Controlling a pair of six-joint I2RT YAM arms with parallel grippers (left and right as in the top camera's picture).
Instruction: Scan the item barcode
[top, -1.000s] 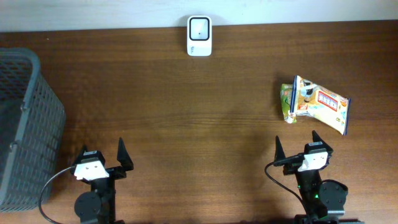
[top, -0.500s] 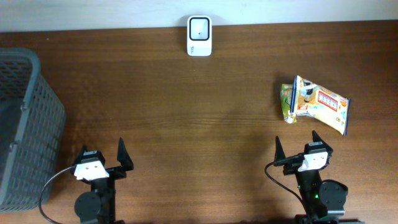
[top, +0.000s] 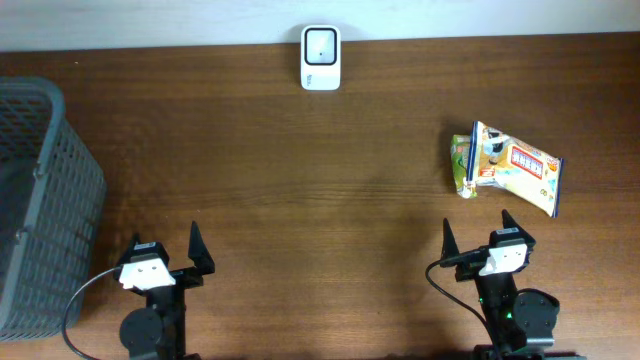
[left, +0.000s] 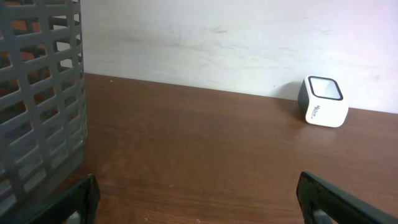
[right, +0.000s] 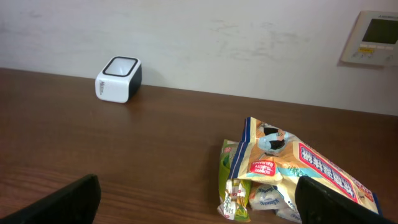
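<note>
Checkout-style lab bench: barcode scanner (top: 321, 58), grey basket (top: 72, 190), wooden table (top: 300, 180).

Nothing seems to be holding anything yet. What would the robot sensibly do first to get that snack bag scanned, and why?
Probably the right gripper should reach forward to the snack bag. Its jaws are open and empty, the bag lies on the table just ahead of it, and the scanner at the far edge has nothing in front of it.

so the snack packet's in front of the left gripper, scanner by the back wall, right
No: the overhead view shows the snack packet in front of the right gripper; the scanner is by the back wall.
</note>
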